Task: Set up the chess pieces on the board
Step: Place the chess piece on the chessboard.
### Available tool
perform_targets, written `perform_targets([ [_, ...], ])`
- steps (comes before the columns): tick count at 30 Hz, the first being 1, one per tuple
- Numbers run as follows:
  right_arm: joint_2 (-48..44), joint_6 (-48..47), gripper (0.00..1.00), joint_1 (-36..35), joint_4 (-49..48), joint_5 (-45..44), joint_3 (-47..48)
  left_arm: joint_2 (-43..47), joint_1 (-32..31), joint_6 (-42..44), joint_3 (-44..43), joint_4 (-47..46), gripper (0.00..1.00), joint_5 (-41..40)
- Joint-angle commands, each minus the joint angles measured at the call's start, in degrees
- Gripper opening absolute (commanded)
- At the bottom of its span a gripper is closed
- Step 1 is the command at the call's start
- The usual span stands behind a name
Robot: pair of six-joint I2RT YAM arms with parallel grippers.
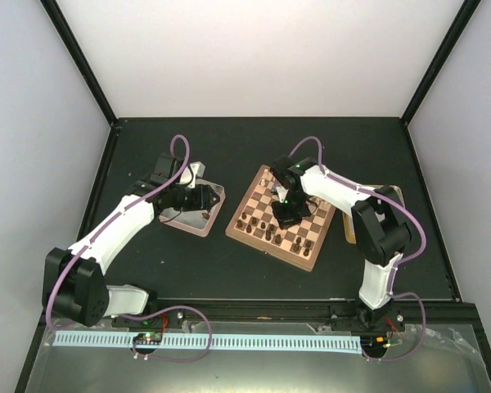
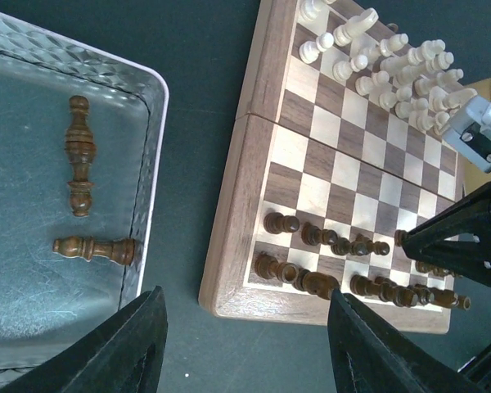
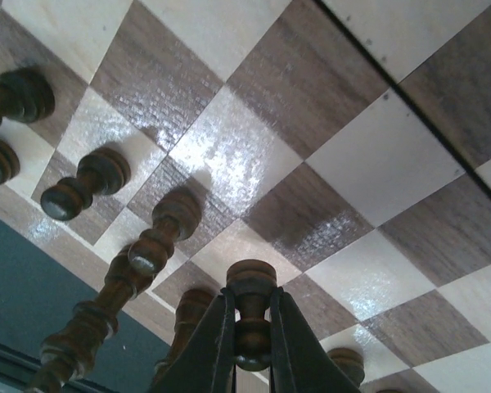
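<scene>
Over the board [image 2: 229,246], right jaws clamped on dark chessman [image 3: 251,286], left jaws apart

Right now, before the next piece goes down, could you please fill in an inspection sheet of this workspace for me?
Surface: dark table, no spill seen.
Job's things: board carries dark chess pieces standing in its two near rows. A few more lie flat in the tray.
Clutter: cream-white chessmen crowded on the board's far side.
Grippers: left gripper open, holding nothing, by the tray's edge. Right gripper shut on one dark piece above the board's near rows.
Cables: purple cables loop from both arms, no snag seen.
Surroundings: white walls, black frame posts, pale slotted rail with wiring along the front, wooden tray at the right.
</scene>
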State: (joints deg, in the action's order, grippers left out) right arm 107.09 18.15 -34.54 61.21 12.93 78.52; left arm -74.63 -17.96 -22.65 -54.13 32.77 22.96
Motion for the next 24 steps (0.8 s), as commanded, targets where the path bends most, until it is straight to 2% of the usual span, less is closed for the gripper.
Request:
perform_targets([
  [1,1.21,-2.22,0.08,-0.90,2.79,2.30,0.74,-0.21,0.47,1.03,-0.07,-0.51,0.56,1.77],
  [15,3.62,-2.81,0.12,-1.38,2.15,1.95,0.06,-0.95,0.55,1.39,0.34,-0.69,0.55,2.43],
  [20,3.16,-1.95,0.26,-1.36,1.33,0.77,0.12,-1.03,0.55,1.39,0.42,-0.70,0.55,2.35],
  [24,1.72,-1.44,0.32,-1.39,1.34,0.13,0.29,-1.26,0.64,1.34,0.43,-0.72,0.55,2.29],
])
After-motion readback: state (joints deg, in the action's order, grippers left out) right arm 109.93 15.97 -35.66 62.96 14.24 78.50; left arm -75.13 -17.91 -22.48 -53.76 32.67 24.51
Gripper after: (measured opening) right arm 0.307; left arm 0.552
